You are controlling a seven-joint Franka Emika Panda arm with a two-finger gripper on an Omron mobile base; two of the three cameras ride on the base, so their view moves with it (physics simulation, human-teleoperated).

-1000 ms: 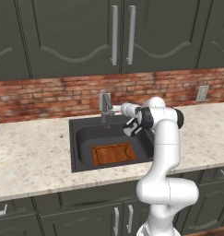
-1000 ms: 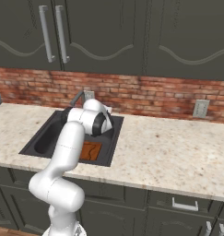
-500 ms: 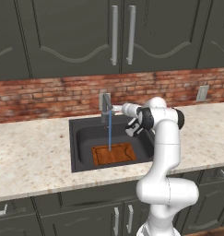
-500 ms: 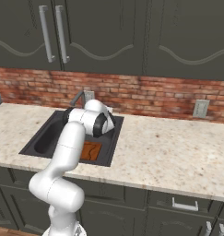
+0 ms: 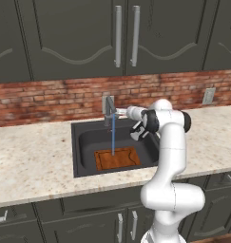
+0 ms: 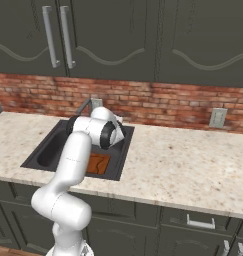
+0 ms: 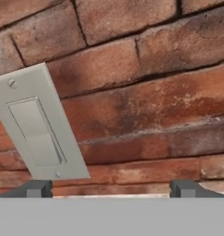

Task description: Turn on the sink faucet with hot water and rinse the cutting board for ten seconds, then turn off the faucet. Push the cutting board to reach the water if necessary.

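Note:
The sink faucet (image 5: 108, 107) stands at the back rim of the dark sink (image 5: 84, 142). A thin blue stream of water (image 5: 113, 135) falls from it onto the reddish-brown cutting board (image 5: 119, 159), which lies flat in the front part of the basin. My gripper (image 5: 118, 112) hovers just right of the faucet's top and points toward the brick wall. In the hand view its tips (image 7: 39, 188) stand far apart with nothing between them, so it is open. From the right base view, my arm covers most of the cutting board (image 6: 98, 163).
A grey switch plate (image 7: 37, 131) sits on the brick wall ahead of the hand. Speckled beige counter (image 5: 36, 156) surrounds the sink. A wall outlet (image 5: 208, 95) is at the far right. Dark cabinets with long silver handles (image 5: 118, 35) hang above.
One second ago no water ran. A blue stream then appeared and still falls on the cutting board. The gripper has barely moved beside the faucet.

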